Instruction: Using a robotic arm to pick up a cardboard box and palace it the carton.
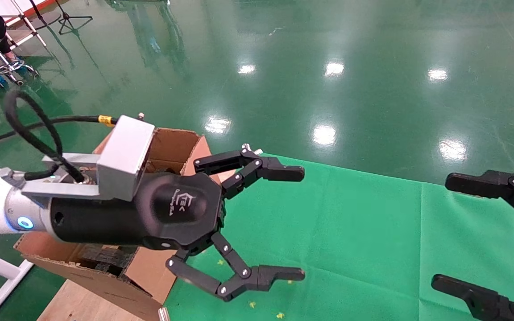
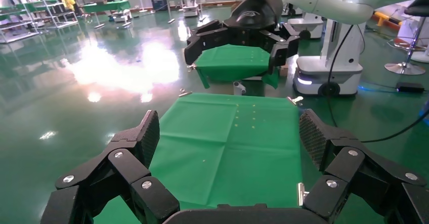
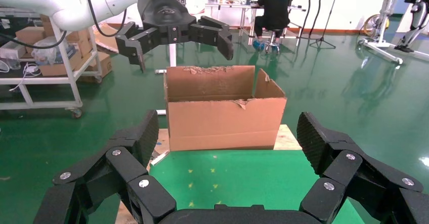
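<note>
My left gripper (image 1: 304, 224), on the white-and-silver robotic arm, hangs open and empty above the left part of the green cloth (image 1: 350, 232). It is just in front of the carton (image 1: 172, 147). The carton is a large brown box with upright flaps, a torn rim and black foam (image 1: 105, 258) inside. In the left wrist view this gripper (image 2: 230, 133) shows only cloth between its fingers. My right gripper (image 1: 440, 232) stands open and empty at the cloth's right side. Its own view looks past its gripper (image 3: 228, 130) to the carton (image 3: 222, 118). The cardboard box is not in view.
The carton rests on a wooden board (image 1: 78, 307) at the cloth's left end. Metal clips (image 2: 295, 100) hold the cloth's edges, and small yellow marks (image 1: 252, 304) dot it. A shelf cart (image 3: 45, 57) and a seated person (image 3: 273, 6) are far behind on the green floor.
</note>
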Controlling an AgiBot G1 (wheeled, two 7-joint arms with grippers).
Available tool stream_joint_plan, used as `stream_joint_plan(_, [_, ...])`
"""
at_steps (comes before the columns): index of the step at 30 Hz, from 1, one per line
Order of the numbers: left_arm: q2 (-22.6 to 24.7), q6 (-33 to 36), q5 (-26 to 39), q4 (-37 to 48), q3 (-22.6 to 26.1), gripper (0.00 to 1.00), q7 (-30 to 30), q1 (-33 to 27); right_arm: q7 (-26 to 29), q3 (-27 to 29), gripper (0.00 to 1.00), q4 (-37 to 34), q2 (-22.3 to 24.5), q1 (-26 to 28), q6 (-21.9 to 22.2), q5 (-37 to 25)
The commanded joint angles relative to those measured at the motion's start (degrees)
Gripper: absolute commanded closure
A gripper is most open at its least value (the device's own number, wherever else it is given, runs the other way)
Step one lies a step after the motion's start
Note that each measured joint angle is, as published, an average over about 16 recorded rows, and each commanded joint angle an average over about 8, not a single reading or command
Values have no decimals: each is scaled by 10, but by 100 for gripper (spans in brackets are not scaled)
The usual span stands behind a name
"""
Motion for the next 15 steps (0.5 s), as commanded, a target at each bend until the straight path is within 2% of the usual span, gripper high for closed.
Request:
stream_joint_plan(1, [0,0,-2,-4,-2,0,1,3,0,0,0,0,0,0,0,0])
stream_joint_plan(15, [0,0,4,8,4,0,-3,-5,0,0,0,0,0,0,0,0])
